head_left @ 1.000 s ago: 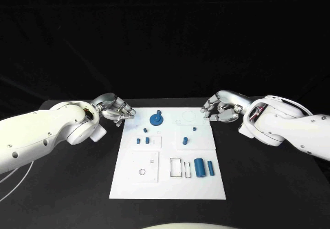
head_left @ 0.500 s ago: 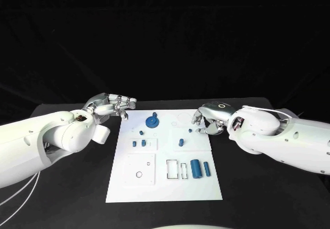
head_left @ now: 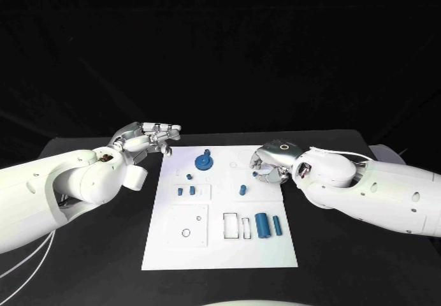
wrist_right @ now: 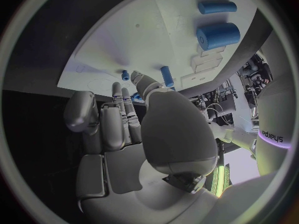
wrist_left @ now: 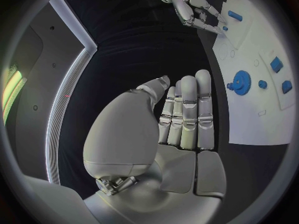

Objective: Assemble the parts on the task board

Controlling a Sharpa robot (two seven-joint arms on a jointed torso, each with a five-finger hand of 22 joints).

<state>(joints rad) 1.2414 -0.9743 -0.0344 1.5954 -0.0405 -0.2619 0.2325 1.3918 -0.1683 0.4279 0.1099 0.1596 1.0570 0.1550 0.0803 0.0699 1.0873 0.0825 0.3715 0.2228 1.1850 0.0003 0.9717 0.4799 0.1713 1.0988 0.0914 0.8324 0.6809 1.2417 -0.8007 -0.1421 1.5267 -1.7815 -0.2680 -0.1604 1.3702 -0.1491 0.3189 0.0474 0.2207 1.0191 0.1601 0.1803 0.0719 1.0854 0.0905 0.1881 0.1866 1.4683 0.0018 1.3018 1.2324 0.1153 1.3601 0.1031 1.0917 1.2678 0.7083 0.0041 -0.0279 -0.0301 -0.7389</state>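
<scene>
The white task board [head_left: 220,255] lies mid-table. A blue gear [head_left: 204,161] stands at its far edge, several small blue pegs [head_left: 192,190] sit in the middle rows, and another peg [head_left: 243,189] lies to their right. A thick blue cylinder [head_left: 262,224] and a thin one [head_left: 276,223] lie near the front right. My left hand [head_left: 151,137] hovers off the board's far left corner, fingers straight and together [wrist_left: 187,109], holding nothing. My right hand [head_left: 268,166] reaches over the board's far right part, fingers curled above the board [wrist_right: 156,40], also holding nothing.
Black table [head_left: 83,255] surrounds the board on every side. Two empty rectangular slots [head_left: 235,224] sit left of the thick cylinder. A raised white square plate [head_left: 191,224] with a small hole lies front left. The left wrist view shows the gear [wrist_left: 240,79] and my right hand [wrist_left: 193,7].
My right hand has shifted slightly and lowered over the board's far right part. My left hand has lifted slightly and its fingers have straightened near the far left corner.
</scene>
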